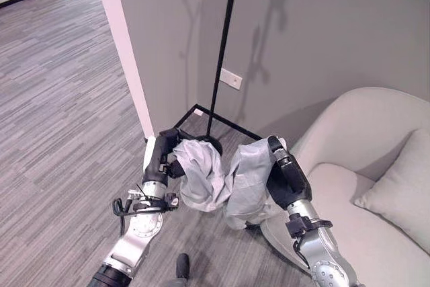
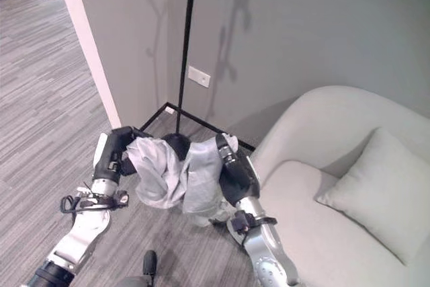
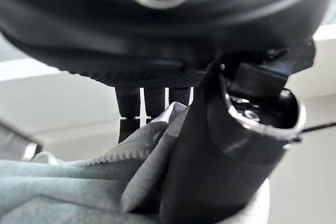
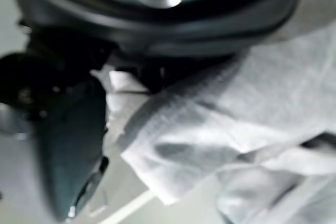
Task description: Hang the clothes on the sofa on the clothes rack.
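A light grey garment hangs bunched between my two hands, above the floor and just in front of the rack's base. My left hand is shut on its left end; the left wrist view shows the fingers and thumb pinching the cloth. My right hand is shut on the right end, with cloth draped across its palm in the right wrist view. The black clothes rack rises as a thin pole by the grey wall, on a round black base.
A pale grey sofa with a matching cushion stands to my right. A white wall corner rises left of the rack, with carpeted floor beyond. A white wall socket sits beside the pole.
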Controlling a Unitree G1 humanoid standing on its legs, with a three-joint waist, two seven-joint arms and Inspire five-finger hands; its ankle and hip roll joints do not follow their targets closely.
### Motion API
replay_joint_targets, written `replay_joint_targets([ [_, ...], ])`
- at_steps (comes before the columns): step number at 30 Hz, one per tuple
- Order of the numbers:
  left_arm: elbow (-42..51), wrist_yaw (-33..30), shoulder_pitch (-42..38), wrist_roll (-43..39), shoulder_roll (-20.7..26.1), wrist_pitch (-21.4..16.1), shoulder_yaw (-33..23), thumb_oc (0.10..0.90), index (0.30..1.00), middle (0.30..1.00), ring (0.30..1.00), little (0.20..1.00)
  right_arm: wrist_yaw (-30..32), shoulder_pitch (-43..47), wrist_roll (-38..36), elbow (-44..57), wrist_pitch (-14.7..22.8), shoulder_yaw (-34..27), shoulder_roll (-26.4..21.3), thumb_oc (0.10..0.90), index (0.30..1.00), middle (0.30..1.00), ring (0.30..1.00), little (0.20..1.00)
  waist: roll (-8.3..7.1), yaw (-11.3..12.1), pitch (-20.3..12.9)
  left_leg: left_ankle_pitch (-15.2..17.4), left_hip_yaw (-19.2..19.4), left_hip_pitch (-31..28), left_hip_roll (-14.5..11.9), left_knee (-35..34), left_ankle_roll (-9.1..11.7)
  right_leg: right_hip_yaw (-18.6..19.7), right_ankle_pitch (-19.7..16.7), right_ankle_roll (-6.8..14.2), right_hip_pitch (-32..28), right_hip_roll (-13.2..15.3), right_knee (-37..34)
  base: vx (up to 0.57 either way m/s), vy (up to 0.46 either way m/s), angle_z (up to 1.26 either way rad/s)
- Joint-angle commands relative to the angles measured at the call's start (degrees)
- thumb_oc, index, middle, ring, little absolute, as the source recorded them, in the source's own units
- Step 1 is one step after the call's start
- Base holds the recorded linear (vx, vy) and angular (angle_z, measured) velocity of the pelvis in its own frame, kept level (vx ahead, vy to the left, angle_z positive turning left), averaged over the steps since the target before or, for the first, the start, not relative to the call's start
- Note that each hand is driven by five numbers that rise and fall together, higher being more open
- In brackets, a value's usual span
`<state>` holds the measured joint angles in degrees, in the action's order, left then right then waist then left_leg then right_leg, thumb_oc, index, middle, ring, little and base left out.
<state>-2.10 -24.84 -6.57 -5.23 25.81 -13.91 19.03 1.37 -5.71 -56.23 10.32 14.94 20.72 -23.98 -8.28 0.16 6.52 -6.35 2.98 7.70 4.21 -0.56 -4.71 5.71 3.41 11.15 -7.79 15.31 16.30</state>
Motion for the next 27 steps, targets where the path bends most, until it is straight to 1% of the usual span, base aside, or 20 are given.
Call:
replay_joint_targets([
  [1, 6.9, -5.3, -4.4, 6.4, -0.9, -6.2, -1.5, 0.4, 0.3, 0.3, 0.3, 0.3, -2.1, 5.5, 2.6, 6.6, 5.7, -4.3, 0.2, 0.4, 0.3, 0.3, 0.3, 0.3, 0.61, 0.6, -6.3, 5.1, 0.6, 0.6, -7.1, 2.5, 5.5, 0.9, -13.2, -1.5, 4.1, -0.7, -0.7, 0.21, 0.37, -0.18],
  [2, 7.5, -9.4, -5.4, 8.4, -0.2, -6.0, -2.9, 0.4, 0.3, 0.3, 0.3, 0.3, -0.9, 7.2, 3.0, 6.2, 6.4, -3.8, 1.2, 0.4, 0.3, 0.3, 0.3, 0.3, 2.02, 0.8, -5.5, 5.9, 2.3, -1.7, -7.3, 1.7, 4.1, -4.3, -15.4, -3.3, 6.8, 1.9, 5.1, 0.17, 0.282, -0.17],
  [3, 7.6, -11.1, -5.9, 9.9, 0.1, -5.8, -3.6, 0.4, 0.3, 0.3, 0.3, 0.3, -0.6, 7.7, 2.8, 5.9, 6.9, -3.6, 1.3, 0.4, 0.3, 0.3, 0.3, 0.3, 2.55, 1.0, -5.6, 6.3, 3.3, -2.6, -7.3, 1.4, 3.8, -7.5, -14.2, -3.9, 6.8, 3.1, 6.2, 0.26, 0.378, -0.43],
  [4, 7.7, -12.8, -6.2, 11.9, 0.2, -5.4, -4.3, 0.4, 0.3, 0.3, 0.3, 0.3, -0.3, 8.6, 2.8, 6.0, 7.1, -3.2, 1.2, 0.4, 0.3, 0.3, 0.3, 0.3, 2.87, 0.7, -5.9, 6.9, 3.9, -4.2, -7.0, 0.6, 3.6, -10.3, -13.1, -4.5, 7.3, 3.1, 7.3, 0.25, 0.23, -0.58],
  [5, 7.9, -13.4, -6.3, 13.7, 0.0, -4.9, -4.9, 0.4, 0.3, 0.3, 0.3, 0.3, -0.2, 9.0, 3.2, 6.2, 7.2, -3.1, 0.7, 0.4, 0.3, 0.3, 0.3, 0.3, 2.73, 0.2, -6.1, 7.5, 4.1, -6.2, -6.3, -0.6, 3.5, -11.0, -10.5, -4.7, 7.8, 1.0, 7.7, 0.26, 0.182, -0.63],
  [7, 8.2, -14.0, -6.2, 16.5, -0.1, -4.3, -6.3, 0.4, 0.3, 0.3, 0.3, 0.3, -0.5, 9.5, 3.4, 6.7, 7.3, -3.9, -0.7, 0.4, 0.3, 0.3, 0.3, 0.3, 3.36, -0.8, -6.5, 7.7, 3.3, -8.4, -6.3, -2.1, 3.9, -11.4, -3.2, -5.6, 11.3, -5.9, 7.0, 0.25, 0.079, -0.2],
  [8, 8.1, -14.9, -6.3, 17.9, 0.0, -3.5, -7.5, 0.4, 0.3, 0.3, 0.3, 0.3, -0.3, 10.6, 3.5, 6.4, 7.5, -4.4, -1.3, 0.4, 0.3, 0.3, 0.3, 0.3, 3.25, -1.1, -6.3, 8.3, 3.4, -9.8, -6.2, -2.6, 4.3, -12.5, -0.7, -5.6, 12.9, -8.1, 4.9, 0.23, -0.009, 0.0],
  [10, 7.9, -16.9, -7.9, 20.0, 0.3, -2.2, -8.9, 0.4, 0.3, 0.3, 0.3, 0.3, 0.4, 13.1, 3.5, 5.4, 8.1, -4.3, -2.2, 0.4, 0.3, 0.3, 0.3, 0.3, 2.75, -1.8, -6.3, 9.0, 3.7, -11.8, -6.0, -3.3, 4.9, -15.7, -1.0, -5.7, 15.4, -10.7, -2.1, 0.22, -0.072, 0.01],
  [12, 7.0, -18.1, -9.1, 20.6, 0.2, -2.0, -9.3, 0.4, 0.3, 0.3, 0.3, 0.3, 0.5, 13.7, 2.9, 4.6, 8.3, -4.1, -2.2, 0.4, 0.3, 0.3, 0.3, 0.3, 2.51, -2.4, -6.0, 9.9, 3.4, -13.1, -6.1, -3.4, 5.4, -15.8, -2.1, -5.6, 16.0, -12.3, -6.2, 0.17, -0.059, 0.01],
  [13, 5.8, -19.5, -10.8, 21.6, 0.2, -1.7, -9.4, 0.4, 0.3, 0.3, 0.3, 0.3, 0.5, 14.0, 2.7, 3.8, 8.4, -3.9, -2.0, 0.4, 0.3, 0.3, 0.3, 0.3, 1.94, -3.0, -5.7, 10.9, 3.0, -14.3, -6.0, -3.1, 5.6, -14.9, -3.5, -5.3, 17.5, -13.7, -8.9, 0.26, -0.092, 0.12],
  [14, 5.0, -19.1, -12.7, 22.9, 0.1, -1.6, -9.4, 0.4, 0.3, 0.3, 0.3, 0.3, 1.0, 13.6, 3.4, 2.7, 8.2, -4.3, -2.5, 0.4, 0.3, 0.3, 0.3, 0.3, 0.42, -3.0, -5.8, 12.9, 3.2, -15.3, -6.3, -1.1, 6.2, -13.0, -4.9, -5.6, 15.6, -13.7, -11.2, 0.36, -0.142, 0.21],
  [15, 4.4, -20.7, -13.2, 23.8, 0.3, -0.9, -10.2, 0.4, 0.3, 0.3, 0.3, 0.3, 0.6, 14.4, 3.3, 2.6, 7.9, -3.7, -2.6, 0.4, 0.3, 0.3, 0.3, 0.3, 0.03, -2.4, -6.2, 14.4, 3.3, -15.7, -6.7, 0.8, 6.6, -12.1, -4.5, -6.2, 14.1, -14.1, -11.9, 0.25, -0.116, 0.4],
  [17, 4.7, -20.7, -13.5, 24.8, -0.3, -0.7, -10.4, 0.4, 0.3, 0.3, 0.3, 0.3, 0.3, 14.5, 2.4, 2.3, 7.9, -3.0, -2.6, 0.4, 0.3, 0.3, 0.3, 0.3, -0.57, -2.3, -6.8, 14.5, 3.5, -15.3, -7.1, 3.6, 7.0, -11.5, -4.9, -6.6, 12.7, -14.4, -13.7, 0.19, -0.105, 0.34],
  [18, 5.4, -20.8, -13.9, 26.3, 0.1, 0.0, -10.9, 0.4, 0.3, 0.3, 0.3, 0.3, 0.0, 15.1, 2.2, 2.3, 8.0, -3.0, -3.3, 0.4, 0.3, 0.3, 0.3, 0.3, -0.7, -2.0, -7.0, 13.7, 3.6, -14.4, -7.7, 8.3, 7.4, -11.4, -5.2, -7.0, 11.1, -14.7, -15.0, 0.3, -0.222, 0.12],
  [19, 5.9, -21.4, -14.6, 28.0, 0.9, 0.5, -10.9, 0.4, 0.3, 0.3, 0.3, 0.3, 0.3, 15.8, 2.9, 1.6, 8.1, -3.3, -4.7, 0.4, 0.3, 0.3, 0.3, 0.3, -1.46, -1.2, -6.3, 10.6, 4.6, -10.7, -9.9, 18.9, 8.1, -11.8, -5.4, -7.8, 8.0, -15.0, -17.7, 0.22, -0.233, -0.04],
  [20, 6.0, -22.4, -14.9, 29.1, 1.3, 1.3, -11.2, 0.4, 0.3, 0.3, 0.3, 0.3, 0.7, 16.2, 3.3, 1.4, 8.0, -3.9, -5.2, 0.4, 0.3, 0.3, 0.3, 0.3, -2.11, -1.0, -6.2, 8.2, 5.0, -7.9, -10.8, 23.7, 8.1, -11.9, -5.7, -8.4, 6.8, -14.9, -19.1, 0.17, -0.228, -0.03],
  [22, 5.2, -23.4, -16.5, 30.1, 2.1, 2.5, -11.8, 0.4, 0.3, 0.3, 0.3, 0.3, 1.7, 16.5, 4.3, 1.2, 8.4, -5.0, -5.9, 0.4, 0.3, 0.3, 0.3, 0.3, -2.61, -0.9, -6.2, 6.4, 7.0, -4.6, -13.1, 28.5, 7.6, -12.2, -5.2, -9.2, 4.7, -15.1, -20.8, 0.13, -0.124, 0.09],
  [24, 4.9, -24.4, -18.0, 31.5, 2.5, 3.7, -12.8, 0.4, 0.3, 0.3, 0.3, 0.3, 1.9, 16.7, 4.7, 2.0, 8.5, -6.2, -7.3, 0.4, 0.3, 0.3, 0.3, 0.3, -2.7, -0.7, -6.2, 6.8, 8.9, -2.5, -14.0, 27.9, 7.3, -11.8, -4.3, -9.5, 3.5, -14.9, -21.2, 0.14, -0.015, 0.01],
  [25, 4.7, -25.3, -18.6, 32.3, 3.0, 4.4, -13.7, 0.4, 0.3, 0.3, 0.3, 0.3, 2.2, 16.8, 5.4, 2.3, 8.7, -7.0, -8.0, 0.4, 0.3, 0.3, 0.3, 0.3, -2.44, -0.5, -6.2, 8.3, 8.9, -1.8, -13.5, 25.8, 7.1, -11.7, -3.8, -9.3, 3.0, -14.8, -21.3, 0.15, 0.067, -0.04],
  [27, 4.7, -26.6, -19.4, 34.7, 5.3, 5.7, -15.4, 0.4, 0.3, 0.3, 0.3, 0.3, 2.5, 18.0, 8.1, 3.1, 9.1, -8.7, -9.7, 0.4, 0.3, 0.3, 0.3, 0.3, -2.26, 0.2, -6.5, 10.2, 7.0, -0.2, -9.6, 19.0, 6.7, -10.8, -3.4, -8.5, 2.6, -14.3, -21.2, 0.15, 0.101, -0.12],
])
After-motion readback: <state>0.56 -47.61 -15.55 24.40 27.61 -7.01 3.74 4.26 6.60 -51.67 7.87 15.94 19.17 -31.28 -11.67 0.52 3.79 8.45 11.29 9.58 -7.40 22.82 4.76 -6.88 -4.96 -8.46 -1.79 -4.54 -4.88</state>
